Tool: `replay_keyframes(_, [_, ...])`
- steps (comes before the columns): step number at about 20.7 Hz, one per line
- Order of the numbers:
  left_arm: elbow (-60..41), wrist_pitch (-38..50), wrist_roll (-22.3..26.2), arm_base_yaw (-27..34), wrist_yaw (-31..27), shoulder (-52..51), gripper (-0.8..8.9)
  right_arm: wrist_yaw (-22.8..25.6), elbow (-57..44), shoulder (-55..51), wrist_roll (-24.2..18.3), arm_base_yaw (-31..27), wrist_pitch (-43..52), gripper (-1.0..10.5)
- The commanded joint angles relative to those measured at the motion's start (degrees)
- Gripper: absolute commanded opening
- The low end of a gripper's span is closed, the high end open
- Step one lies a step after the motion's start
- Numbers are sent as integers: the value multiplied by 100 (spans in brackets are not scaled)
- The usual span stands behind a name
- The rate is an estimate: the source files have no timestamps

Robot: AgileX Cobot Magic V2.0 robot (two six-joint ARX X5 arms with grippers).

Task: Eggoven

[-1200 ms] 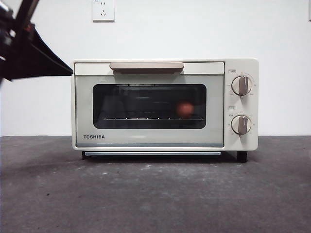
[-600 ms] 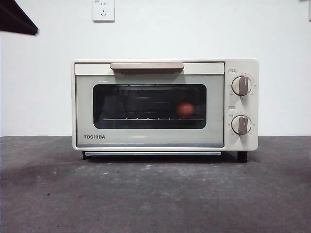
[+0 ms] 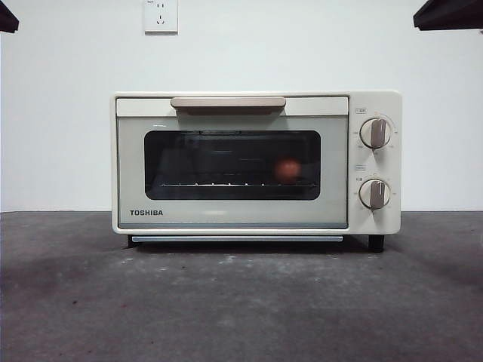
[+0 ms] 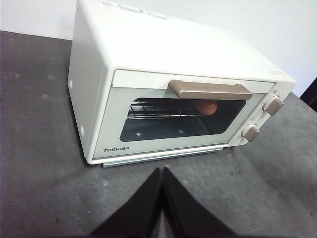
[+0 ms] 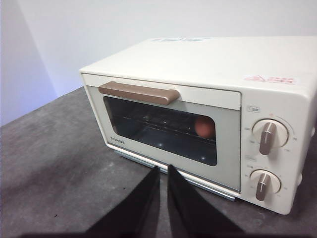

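The cream TOSHIBA toaster oven (image 3: 234, 215) stands on the dark table with its door closed. The reddish-brown egg (image 3: 287, 170) lies on the rack inside, behind the dark glass, toward the dial side; it also shows in the left wrist view (image 4: 205, 106) and the right wrist view (image 5: 204, 127). My left gripper (image 4: 161, 171) is shut and empty, held back from the oven's front. My right gripper (image 5: 163, 169) is shut and empty, also in front of the oven. In the front view both arms show only as black tips at the top corners.
The oven has a beige handle (image 3: 228, 102) and two dials (image 3: 375, 133) (image 3: 374, 194). A wall socket (image 3: 160, 15) is on the white wall behind. Dark grey table surface (image 3: 241, 302) spreads in front of the oven.
The dark arm at the upper left has drawn up and away to a small tip at the corner. A black tip has come into the upper right corner. Oven and egg have not moved.
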Motion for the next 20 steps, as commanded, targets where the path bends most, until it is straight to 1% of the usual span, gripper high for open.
replay_keyframes(1, [55, 57, 111, -22, -26, 33, 8, 31, 4, 11, -28, 39, 31, 3])
replay_keyframes(18, [55, 63, 111, -22, -26, 35, 8, 28, 4, 7, -28, 39, 59, 3])
replay_keyframes(19, [55, 72, 164, -22, -26, 35, 8, 28, 4, 7, -28, 39, 59, 3])
replay_keyframes(20, [55, 96, 463, -20, -28, 35, 8, 28, 4, 7, -28, 39, 59, 3])
